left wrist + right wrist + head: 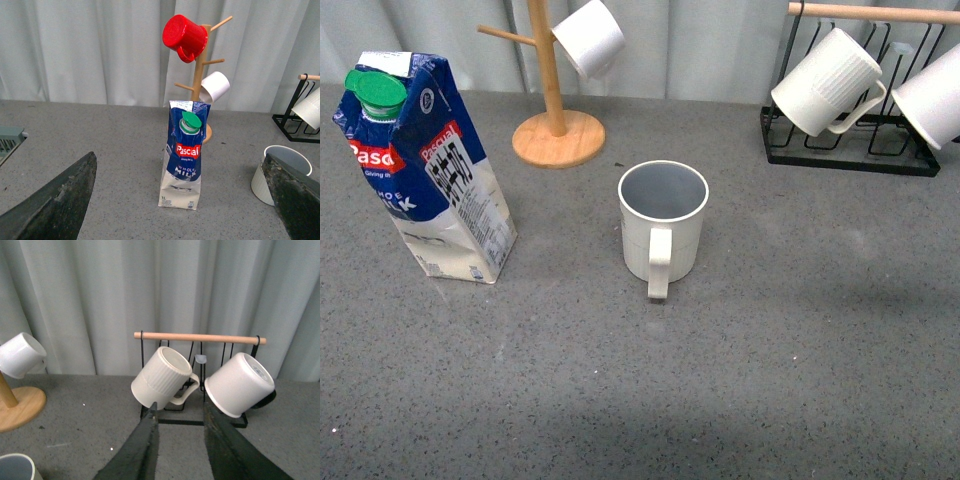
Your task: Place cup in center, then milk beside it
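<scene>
Cup (663, 220): you will find it upright on the grey tabletop (800, 330), about mid-table in the front view, handle turned toward the camera, inside pale grey-blue and empty. Nothing touches it. Its rim also shows at the edge of the left wrist view (259, 182) and in a corner of the right wrist view (15, 465).

Milk (430, 170): upright carton, green cap on, standing to the left of the cup and clear of it, with bare table between the two. The left wrist view shows its red label facing that camera (182, 160).

Left gripper (178, 156): spread wide, nothing held. You see the carton framed between its two dark fingers (60, 200), set back from them.

Right gripper (180, 412): fingers (145, 440) only a narrow gap apart, nothing between them, pointed at the rack.

Neither arm appears in the front view.

Mug tree (558, 135): wooden, round base, behind the cup and to its left. It carries a white mug (588, 38) and, higher up, a red mug (184, 37).

Rack (850, 150): black wire with a wooden bar, at the back right. A ribbed mug (825, 82) and a second mug (935, 95) hang tilted on it.

Curtain (100, 300): pale, pleated, along the far edge of the table.
</scene>
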